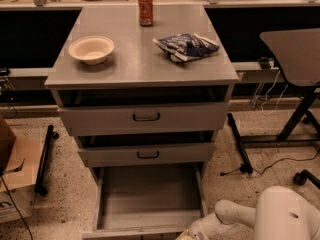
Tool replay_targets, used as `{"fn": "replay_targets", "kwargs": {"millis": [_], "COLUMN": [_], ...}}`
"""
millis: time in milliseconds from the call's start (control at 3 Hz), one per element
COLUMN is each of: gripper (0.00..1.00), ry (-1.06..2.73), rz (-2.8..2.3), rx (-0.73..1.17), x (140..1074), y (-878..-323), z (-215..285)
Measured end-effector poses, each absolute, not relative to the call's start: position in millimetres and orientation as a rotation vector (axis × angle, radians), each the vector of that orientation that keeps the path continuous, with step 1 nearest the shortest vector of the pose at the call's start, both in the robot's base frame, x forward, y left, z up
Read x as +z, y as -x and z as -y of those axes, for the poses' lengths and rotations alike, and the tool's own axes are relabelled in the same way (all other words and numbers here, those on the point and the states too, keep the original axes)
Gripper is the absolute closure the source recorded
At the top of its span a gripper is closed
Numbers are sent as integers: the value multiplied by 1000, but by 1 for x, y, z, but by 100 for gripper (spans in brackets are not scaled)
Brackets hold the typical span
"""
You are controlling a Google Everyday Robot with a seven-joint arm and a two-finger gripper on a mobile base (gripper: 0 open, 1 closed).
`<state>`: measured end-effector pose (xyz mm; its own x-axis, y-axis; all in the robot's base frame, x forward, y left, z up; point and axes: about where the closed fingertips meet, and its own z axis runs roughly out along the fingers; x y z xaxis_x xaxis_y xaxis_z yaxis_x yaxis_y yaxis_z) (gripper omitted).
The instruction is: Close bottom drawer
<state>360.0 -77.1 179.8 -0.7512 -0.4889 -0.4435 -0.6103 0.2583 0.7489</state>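
Drawer wide open, gripper down at its front corner

Going left to right: a cardboard box [12,184] sits on the floor at the far left, with a black stand leg [44,159] just beside it. Then comes the grey cabinet. Its worktop [135,69] has a pale bowl [91,49] on the left, a red can [145,9] at the back near the middle, and a blue snack bag [186,46] on the right, all well apart from each other.

Below that, the top drawer [145,118] and the middle drawer [147,155] each stick out a little, with a dark gap above them. The bottom drawer [150,199] is the one that matters. It's pulled way out toward the camera, the tray looks empty, and its front panel runs along the bottom edge of the view.

The gripper [189,232] is right at that bottom edge, at the right end of the drawer's front. It's either touching the front or just beside it. It's clenched but cut off by the frame, so I honestly can't tell if it's holding anything. The white arm leads back to the robot's body [285,216] in the lower right corner, and a side table [295,49] stands off to the far right.

My read is that the closing push is only starting, or hasn't started at all. The next move needs solid contact on the front panel and a straight shove toward the cabinet. Since the contact is off-centre on the right, the tray could skew and bind on its runners.
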Motion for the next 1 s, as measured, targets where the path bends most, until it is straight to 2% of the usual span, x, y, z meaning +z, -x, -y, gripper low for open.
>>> {"fn": "replay_targets", "kwargs": {"millis": [667, 1000], "gripper": [100, 100], "ry": [973, 944], "rz": [-2406, -2388], "rx": [1432, 1482], "x": [166, 147], "y": [-331, -330], "z": [60, 50]}}
